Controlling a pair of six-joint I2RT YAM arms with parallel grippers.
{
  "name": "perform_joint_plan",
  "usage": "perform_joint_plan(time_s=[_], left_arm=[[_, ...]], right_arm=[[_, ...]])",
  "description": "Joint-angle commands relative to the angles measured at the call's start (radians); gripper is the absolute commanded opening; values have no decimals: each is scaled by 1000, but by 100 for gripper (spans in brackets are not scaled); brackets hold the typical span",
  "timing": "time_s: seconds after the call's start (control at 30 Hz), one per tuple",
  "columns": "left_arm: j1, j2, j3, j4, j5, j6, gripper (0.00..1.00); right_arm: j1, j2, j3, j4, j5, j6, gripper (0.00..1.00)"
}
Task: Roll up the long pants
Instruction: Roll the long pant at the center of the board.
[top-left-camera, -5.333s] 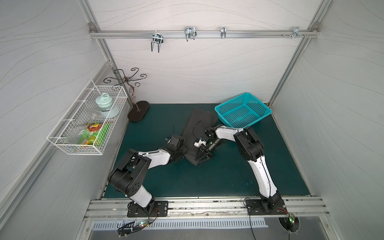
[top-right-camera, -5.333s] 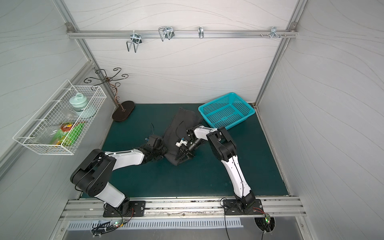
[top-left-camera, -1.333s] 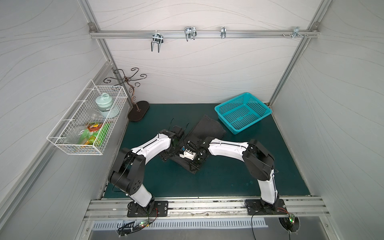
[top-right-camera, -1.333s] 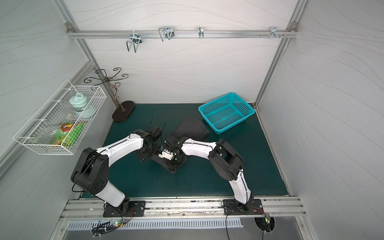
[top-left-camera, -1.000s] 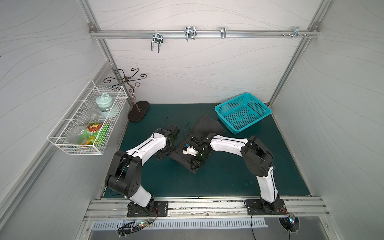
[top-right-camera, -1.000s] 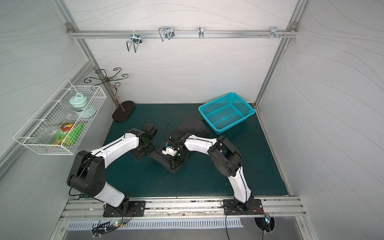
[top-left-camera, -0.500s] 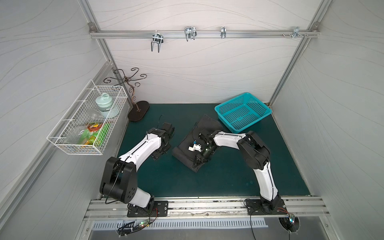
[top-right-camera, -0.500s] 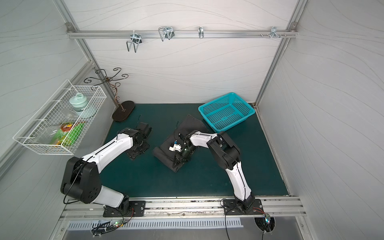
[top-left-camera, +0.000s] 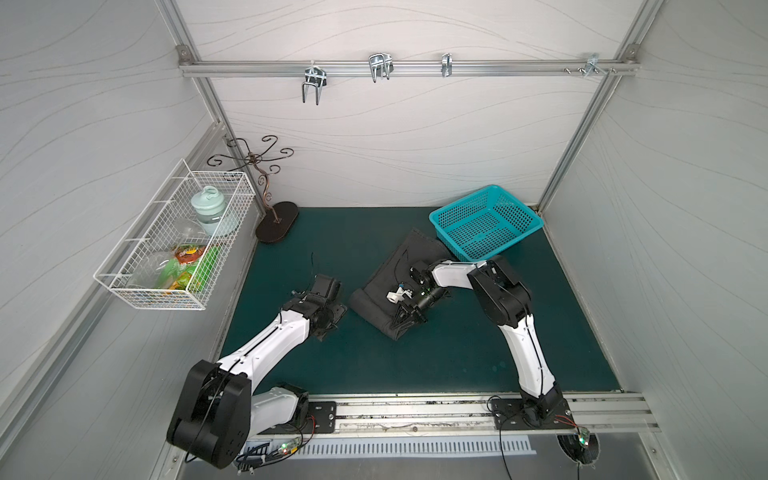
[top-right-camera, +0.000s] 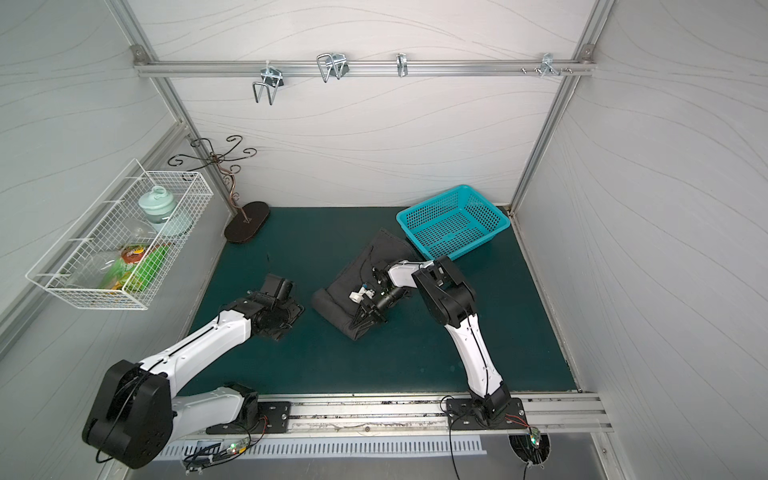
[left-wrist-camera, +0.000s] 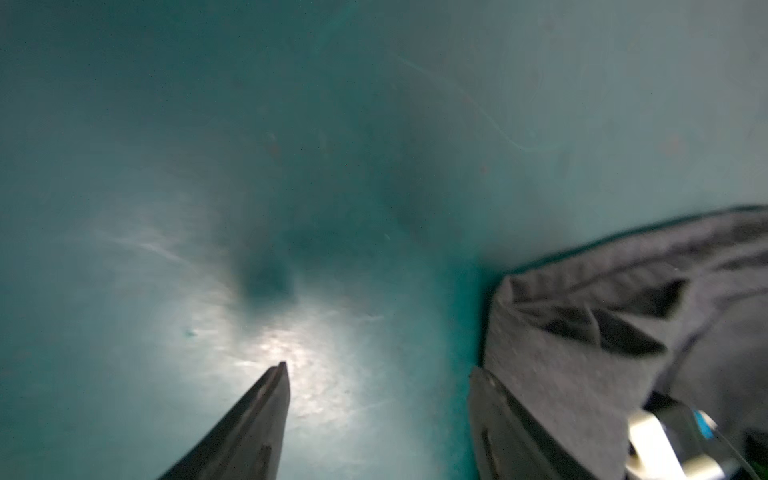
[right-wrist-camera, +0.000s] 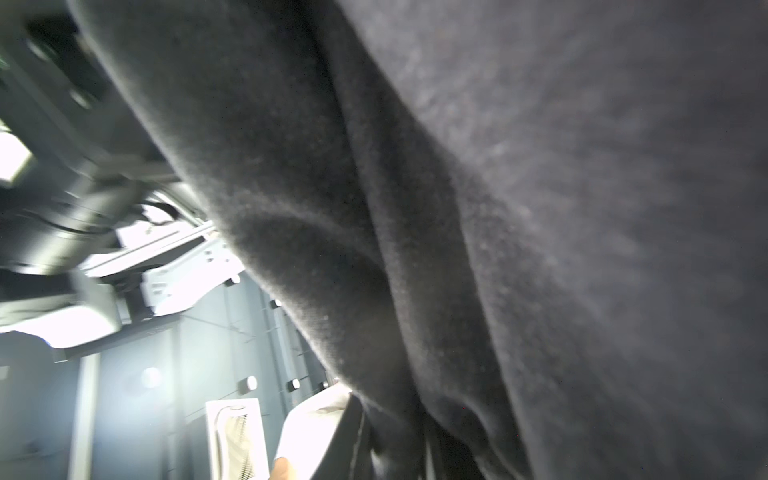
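Observation:
The long pants (top-left-camera: 388, 276) (top-right-camera: 349, 286) are dark grey and lie mid-mat, rolled into a thick tube at their near-left end, with a flat part running toward the basket. My right gripper (top-left-camera: 405, 323) (top-right-camera: 360, 323) is shut on the near end of that roll. In the right wrist view the pants (right-wrist-camera: 498, 208) fill most of the picture, and one dark finger (right-wrist-camera: 351, 432) presses into the cloth. My left gripper (top-left-camera: 330, 320) (top-right-camera: 289, 318) (left-wrist-camera: 378, 374) hangs open over bare mat left of the pants (left-wrist-camera: 602, 332), holding nothing.
A teal plastic basket (top-left-camera: 486, 224) sits at the back right, touching the pants' far end. A dark hook stand (top-left-camera: 276, 220) is at the back left. A white wire basket (top-left-camera: 178, 245) with jars and packets hangs on the left wall. The green mat (top-left-camera: 457, 357) is bare in front.
My left gripper has drawn back leftward off the pants and stands apart from them. My right gripper has closed on the roll and barely moved.

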Motion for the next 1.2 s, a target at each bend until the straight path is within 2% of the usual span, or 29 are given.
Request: perform_joint_plan(time_s=[0.0,0.07,0.1,0.17,0.2,0.23,0.3,0.4,0.5,0.6,0.73,0.97,1.1,1.17], left_arm=[[-58,-23,-9,246,55,-21,72],[-107,-17,-29,336,59,-30,68],[-124,-10,-44,392,65,-43,61],[-140,9,-75,479,77,-86,39],[-143,20,-93,523,82,-103,32],[-144,28,-109,562,85,-115,31],[-144,36,-131,605,85,-120,36],[-144,33,-136,607,95,-105,48],[-143,32,-141,603,111,-101,64],[-144,46,-152,635,140,-99,71],[-143,119,-176,764,190,-104,74],[-144,300,-230,1037,257,-187,74],[-143,308,-243,1047,281,-204,74],[-143,271,-239,982,298,-199,74]], right_arm=[[-6,132,-53,-63,135,64,0],[-5,134,-52,-60,132,66,0],[-5,135,-51,-60,129,64,0],[-6,135,-49,-56,128,63,0],[-6,137,-48,-57,122,65,0],[-5,137,-48,-55,117,63,0],[-8,140,-53,-51,95,69,0],[-19,137,-85,4,26,108,0],[-29,142,-89,6,23,109,0],[-39,146,-88,3,30,108,0],[-43,148,-86,-1,31,102,0],[-51,146,-87,-6,41,99,0],[-62,139,-91,-3,44,100,0],[-66,139,-94,-2,46,100,0]])
